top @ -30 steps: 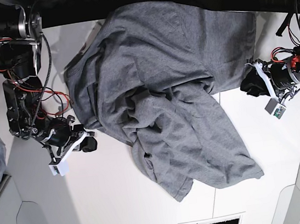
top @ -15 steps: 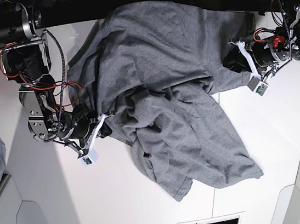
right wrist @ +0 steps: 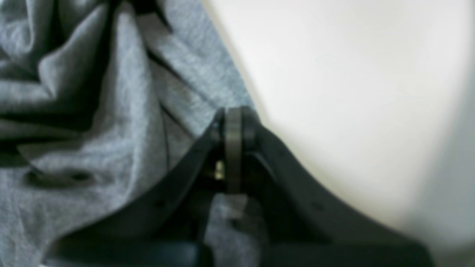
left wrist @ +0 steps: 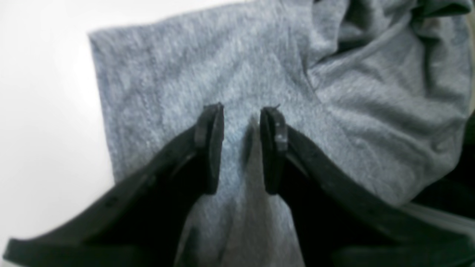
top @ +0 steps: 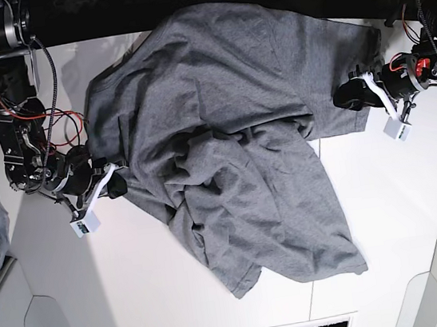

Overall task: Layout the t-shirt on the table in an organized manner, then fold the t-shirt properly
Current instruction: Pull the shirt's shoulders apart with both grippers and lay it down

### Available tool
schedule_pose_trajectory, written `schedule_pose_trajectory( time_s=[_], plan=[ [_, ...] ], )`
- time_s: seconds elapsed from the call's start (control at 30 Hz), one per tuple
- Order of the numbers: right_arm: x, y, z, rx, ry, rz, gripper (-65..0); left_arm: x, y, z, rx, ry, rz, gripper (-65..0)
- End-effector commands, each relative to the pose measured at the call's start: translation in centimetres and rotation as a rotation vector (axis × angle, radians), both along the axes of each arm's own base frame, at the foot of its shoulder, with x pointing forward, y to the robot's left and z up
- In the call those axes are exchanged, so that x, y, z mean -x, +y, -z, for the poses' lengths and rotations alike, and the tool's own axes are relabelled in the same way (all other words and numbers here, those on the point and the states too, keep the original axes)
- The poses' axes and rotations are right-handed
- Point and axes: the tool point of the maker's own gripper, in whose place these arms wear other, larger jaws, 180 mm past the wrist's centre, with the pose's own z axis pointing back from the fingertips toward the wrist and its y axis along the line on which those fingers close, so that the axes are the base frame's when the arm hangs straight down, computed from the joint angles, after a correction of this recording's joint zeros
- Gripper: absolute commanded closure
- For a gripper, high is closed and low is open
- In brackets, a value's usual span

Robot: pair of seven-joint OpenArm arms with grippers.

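T-shirt (top: pixel 232 145), heather grey, rumpled across the middle of the white table (top: pixel 164 300), one corner trailing toward the near edge. Right gripper (right wrist: pixel 233 122) at the shirt's edge, jaws pressed together, cloth bunched against them; whether fabric is pinched, cannot tell. Reaching in low from the base view's left. Left gripper (left wrist: pixel 242 122) low over a flat hemmed corner, jaws parted, a raised fold between the tips. Extended from the opposite side, wrist angled down.

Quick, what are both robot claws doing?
Left gripper: jaws part open around a ridge of the heather grey cotton t-shirt.
Right gripper: shut on its edge.
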Motion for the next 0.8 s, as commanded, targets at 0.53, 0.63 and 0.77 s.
schedule_pose_trajectory(
  time_s=[0.53, 0.63, 0.77],
  plan=[
    [1.9, -7.8, -6.7, -0.011, -0.142, 0.198, 0.0, -1.4, 9.0, -3.5, -0.141, -0.002, -0.168, -20.6],
    [0.8, -7.2, -9.0, -0.034, -0.205, 0.186, 0.0, -3.5, 9.9, -6.6, -0.127, -0.091, -0.192, -20.6],
    [-0.2, -5.7, -11.1, -0.054, -0.271, 0.166, 0.0, -6.3, 10.3, -11.3, -0.148, -0.243, -0.177, -20.6]
  ],
)
